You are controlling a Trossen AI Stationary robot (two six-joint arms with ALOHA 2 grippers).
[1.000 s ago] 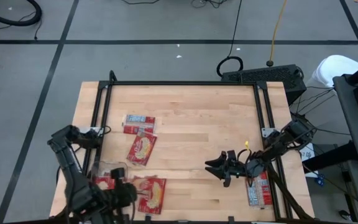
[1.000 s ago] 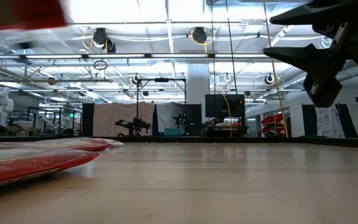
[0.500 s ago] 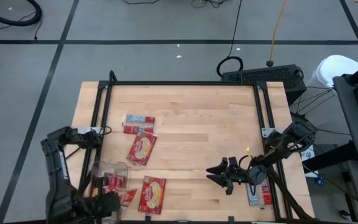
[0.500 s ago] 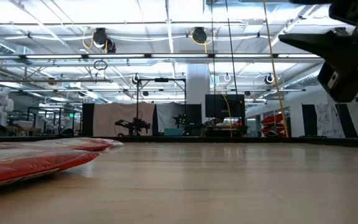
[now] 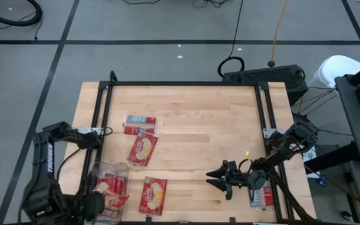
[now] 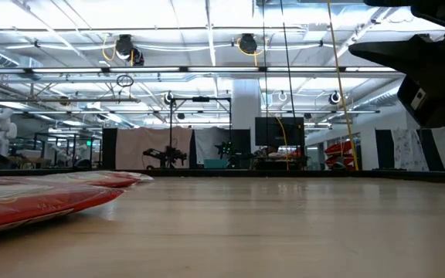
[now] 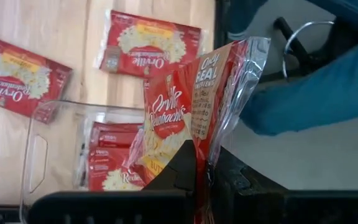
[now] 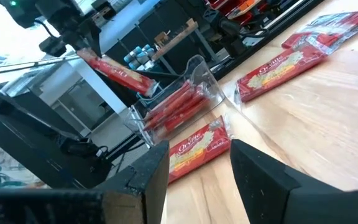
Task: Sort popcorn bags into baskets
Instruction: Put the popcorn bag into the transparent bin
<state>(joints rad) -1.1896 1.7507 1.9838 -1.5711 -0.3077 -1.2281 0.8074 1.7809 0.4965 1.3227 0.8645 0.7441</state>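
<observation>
A clear bin [image 5: 109, 167] stands at the table's near left with several red popcorn bags [image 7: 107, 158] inside. My left gripper [image 5: 100, 204] is above the bin's near end, shut on another popcorn bag [image 7: 188, 99]. Loose bags lie flat on the table: one [image 5: 154, 195] right of the bin, one [image 5: 142, 150] and one [image 5: 139, 124] farther back. My right gripper [image 5: 220, 179] is open, level above the near middle of the table and pointing toward the bin, with nothing between its fingers [image 8: 263, 177]. My left gripper pinches the bag between its two fingers at one end [image 7: 196, 149], coming from above and slanting down. The bag is creased lengthwise and sticks out beyond the fingers. It is lifted clear of table and bin, and the right wrist view shows it tilted [image 8: 114, 70] above the bin.
A black frame [image 5: 183, 83] runs round the table top. One more red bag [image 5: 262, 195] lies at the near right edge under my right arm. The middle and far right of the wooden top [image 5: 211, 125] are bare. Cables and a black box [image 5: 264, 75] lie beyond the far edge.
My left gripper has carried its bag toward the table's left edge and a little upward, from over the loose bag by the bin to above the bin's near end. That loose bag stays flat on the table. My right gripper has shifted slightly toward the near edge.
</observation>
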